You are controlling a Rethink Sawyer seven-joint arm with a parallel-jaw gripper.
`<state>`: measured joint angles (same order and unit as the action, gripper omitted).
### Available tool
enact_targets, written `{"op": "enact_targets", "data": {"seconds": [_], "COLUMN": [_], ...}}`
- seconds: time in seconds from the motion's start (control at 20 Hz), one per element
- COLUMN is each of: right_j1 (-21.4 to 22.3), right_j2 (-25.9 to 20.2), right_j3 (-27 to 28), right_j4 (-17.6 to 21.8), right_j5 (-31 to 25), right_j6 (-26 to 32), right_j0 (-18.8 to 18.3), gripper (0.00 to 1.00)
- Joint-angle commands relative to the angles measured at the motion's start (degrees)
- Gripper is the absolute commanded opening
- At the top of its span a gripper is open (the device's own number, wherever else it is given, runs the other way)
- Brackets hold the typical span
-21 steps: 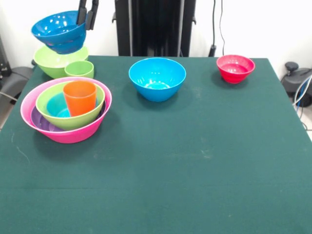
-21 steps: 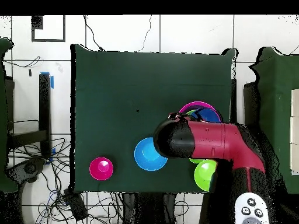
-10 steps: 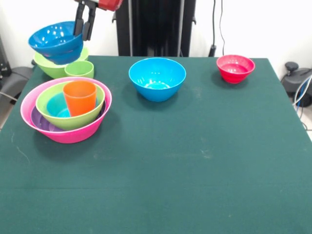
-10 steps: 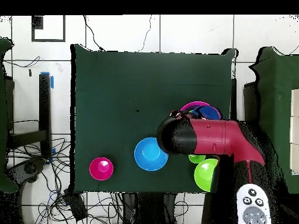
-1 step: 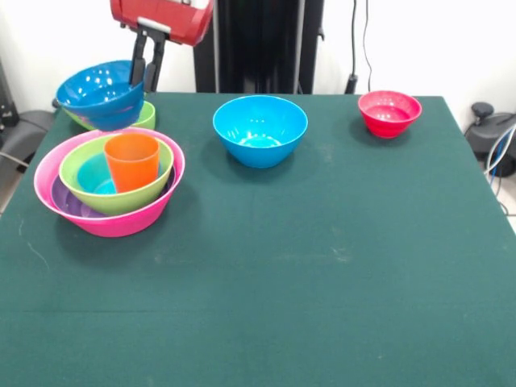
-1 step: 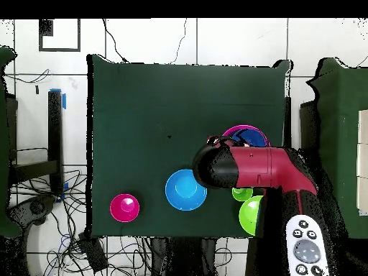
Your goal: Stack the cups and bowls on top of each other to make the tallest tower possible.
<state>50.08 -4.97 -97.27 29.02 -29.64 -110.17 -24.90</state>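
Observation:
The tower stands at the table's left: a wide pink bowl holding purple, lime green and blue bowls, with the orange cup upright in the middle. Just behind it my gripper is shut on the rim of a dark blue bowl, which hangs tilted over a lime green bowl and the light green cup. In the front view the held bowl mostly hides those two. In the overhead view the arm covers the gripper and most of the tower, whose pink rim shows.
A lighter blue bowl sits at the table's middle back, also the blue bowl seen from overhead. The small red bowl is at the far right corner. Cables and chairs lie beyond the table edges.
My gripper has come down with the dark blue bowl, which now hangs lower and closer to the tower. It now covers most of the lime bowl and green cup.

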Motion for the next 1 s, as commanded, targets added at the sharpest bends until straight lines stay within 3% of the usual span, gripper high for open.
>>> {"op": "enact_targets", "data": {"seconds": [0.05, 1.0], "right_j1": [-4.6, -8.1], "right_j2": [-3.9, -3.6], "right_j3": [-1.5, -2.3], "right_j4": [3.7, 4.6], "right_j5": [4.0, 5.5], "right_j6": [1.3, 3.0], "right_j0": [1.4, 0.4], "gripper": [0.00, 0.00]}}
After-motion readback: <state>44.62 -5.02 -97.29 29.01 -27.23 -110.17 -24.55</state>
